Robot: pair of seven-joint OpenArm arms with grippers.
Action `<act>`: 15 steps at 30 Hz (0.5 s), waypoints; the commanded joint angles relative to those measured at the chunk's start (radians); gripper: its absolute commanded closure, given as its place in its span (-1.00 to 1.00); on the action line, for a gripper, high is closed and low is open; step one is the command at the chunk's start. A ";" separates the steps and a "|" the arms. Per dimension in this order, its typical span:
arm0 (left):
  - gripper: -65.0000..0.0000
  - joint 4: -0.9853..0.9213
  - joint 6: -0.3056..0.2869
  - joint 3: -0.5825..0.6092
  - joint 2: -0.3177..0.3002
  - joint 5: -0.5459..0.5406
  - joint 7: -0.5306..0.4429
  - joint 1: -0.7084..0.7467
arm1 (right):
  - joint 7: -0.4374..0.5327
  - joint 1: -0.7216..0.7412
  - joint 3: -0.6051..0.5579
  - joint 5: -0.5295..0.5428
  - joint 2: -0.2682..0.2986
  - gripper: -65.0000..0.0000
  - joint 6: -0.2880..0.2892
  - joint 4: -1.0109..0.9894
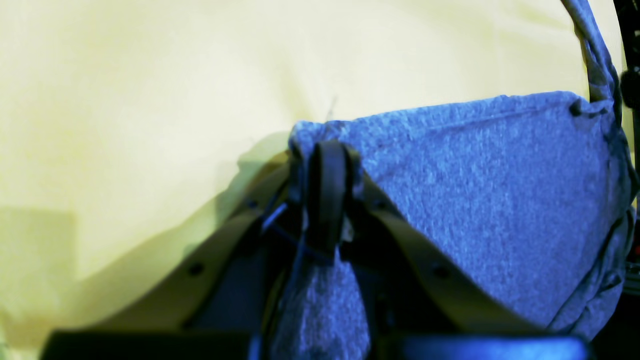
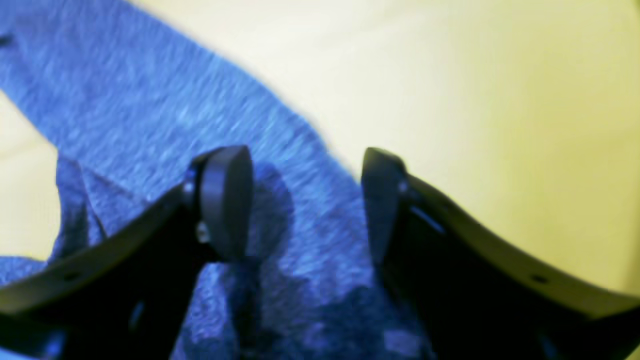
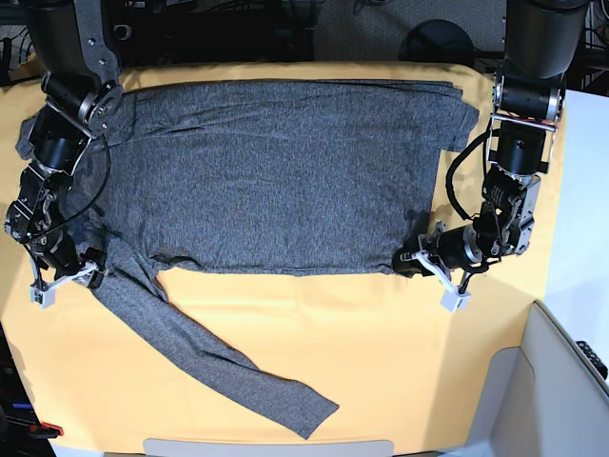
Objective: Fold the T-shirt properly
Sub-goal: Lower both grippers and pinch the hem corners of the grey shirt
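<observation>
**Two claws at the T-shirt's near corners**

One yellow cloth (image 3: 381,362) covers the whole bench, and it is the largest thing we see. On it the grey T-shirt (image 3: 276,171) lies spread flat, its body filling the far half of the bench from one arm to the other. We see one long sleeve (image 3: 205,357) running from the shirt's corner on the base view's left, slanting toward the near edge, with its cuff lying well out on the yellow cloth.

We find the left arm (image 3: 519,143) on the base view's right. Its left claw (image 3: 416,261) sits at the shirt's near corner on that side; in the wrist view the left claw (image 1: 327,195) is pressed together on a bunched fold of the grey knit, with fabric showing both above and below the tips.

We find the right arm (image 3: 57,143) on the base view's left, reaching down to where the sleeve leaves the body. The right claw (image 3: 81,265) stands there, and in its wrist view the right claw (image 2: 305,200) is spread wide, grey knit lying under and between the tips. We cannot tell whether the tips touch the fabric.
</observation>
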 commanded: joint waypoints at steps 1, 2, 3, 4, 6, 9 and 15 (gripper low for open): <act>0.99 0.007 -0.001 0.000 -0.008 0.009 0.019 -0.019 | 0.027 0.042 -0.022 0.018 0.034 -0.17 0.007 0.011; 0.99 0.007 -0.001 0.000 -0.008 0.009 0.019 -0.019 | 0.027 0.047 -0.054 0.018 0.041 -0.20 0.007 0.010; 0.99 0.007 -0.001 0.000 -0.008 0.009 0.019 -0.019 | 0.027 0.047 -0.093 0.018 0.052 -0.22 0.007 0.010; 0.99 0.007 -0.001 -0.001 -0.006 0.009 0.019 -0.019 | 0.027 0.047 -0.123 0.021 0.058 -0.23 0.007 0.005; 0.99 0.007 -0.001 -0.001 -0.006 0.009 0.019 -0.019 | 0.029 0.045 -0.160 0.024 0.069 -0.23 0.007 -0.008; 0.99 0.007 -0.001 0.000 -0.006 0.009 0.019 -0.019 | 0.052 0.039 -0.143 0.024 0.077 -0.23 0.005 -0.012; 0.99 0.007 -0.001 -0.001 -0.006 0.009 0.018 -0.019 | 0.089 0.028 -0.123 0.024 0.095 -0.23 0.004 -0.071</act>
